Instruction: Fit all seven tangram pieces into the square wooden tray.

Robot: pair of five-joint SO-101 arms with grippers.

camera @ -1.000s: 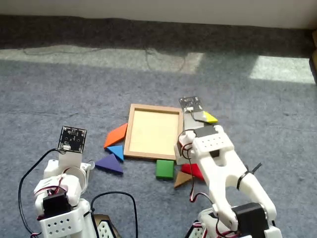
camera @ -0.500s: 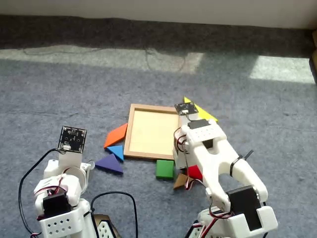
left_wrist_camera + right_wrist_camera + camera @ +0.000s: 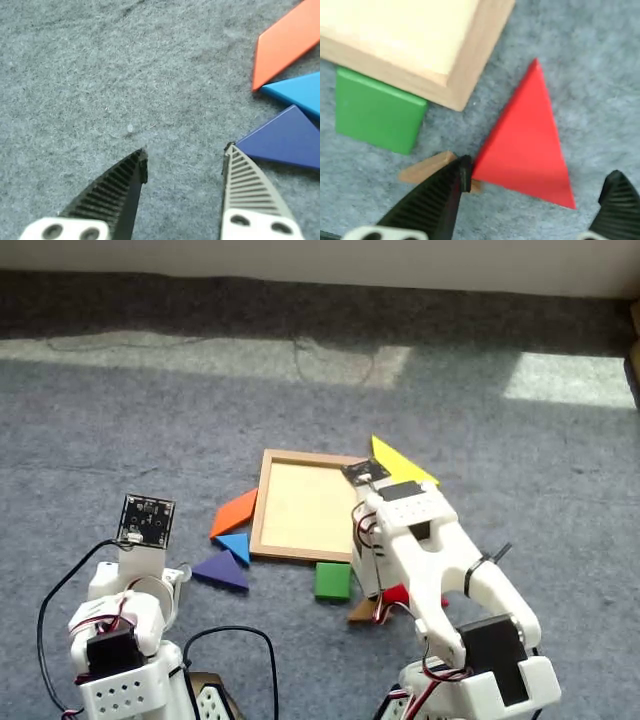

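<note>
The square wooden tray lies empty on the carpet. A yellow triangle lies at its far right corner. Orange, blue and dark blue pieces lie left of it. At the tray's near edge sit a green square, a brown piece and a red triangle, partly under the right arm. My right gripper is open above the red triangle, one finger by the brown piece. My left gripper is open over bare carpet beside the dark blue piece.
The tray rim and green square lie just beyond the right gripper. Orange and blue pieces lie past the left gripper. The left arm stands at the near left. Grey carpet stretches all around.
The right arm has drawn back from the yellow triangle toward the near side, uncovering that piece. Its gripper now hangs over the red triangle. The left arm has not moved.
</note>
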